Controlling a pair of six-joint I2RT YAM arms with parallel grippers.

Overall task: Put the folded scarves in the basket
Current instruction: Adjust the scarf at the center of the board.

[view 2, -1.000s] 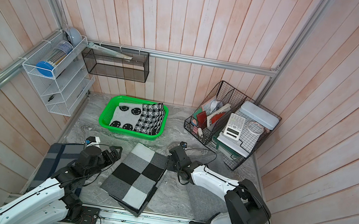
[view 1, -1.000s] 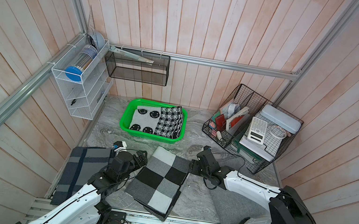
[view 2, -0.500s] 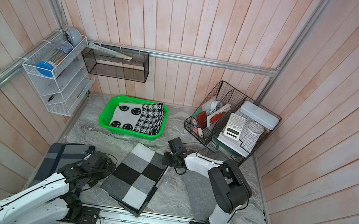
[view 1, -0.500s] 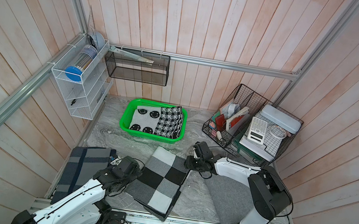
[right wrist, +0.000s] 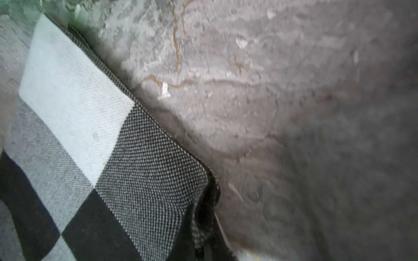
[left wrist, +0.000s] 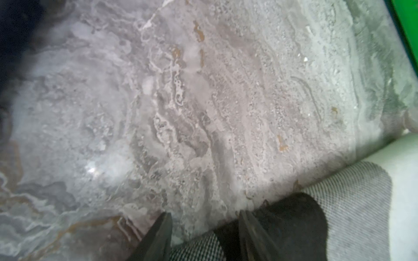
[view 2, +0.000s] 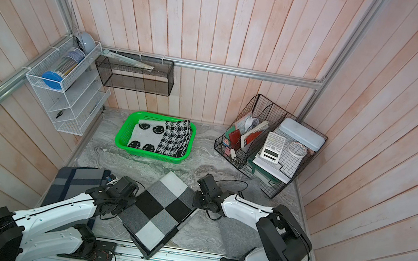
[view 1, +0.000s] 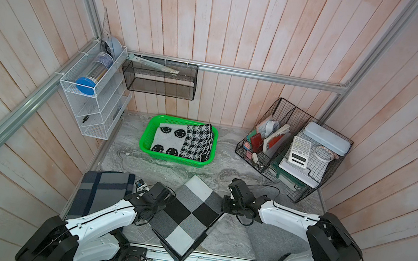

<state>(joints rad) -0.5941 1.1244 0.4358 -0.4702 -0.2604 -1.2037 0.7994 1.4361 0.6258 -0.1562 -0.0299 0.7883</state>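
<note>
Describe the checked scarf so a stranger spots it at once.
On the grey marbled tabletop, look front and centre. The folded knit scarf there shows big black, grey and white squares, unlike the dark blue-grey plaid cloth and the plain grey cloth flanking it.

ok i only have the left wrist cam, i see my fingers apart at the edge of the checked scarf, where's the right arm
Observer: The right gripper has its fingers shut on the opposite edge of the checked scarf, as far as I can see.
Operator: is the basket free
Observer: No, the green basket already holds a smiley-face scarf beside a houndstooth scarf.
Operator: anything else close by
Observer: A folded navy plaid scarf lies just left of the checked one.
</note>
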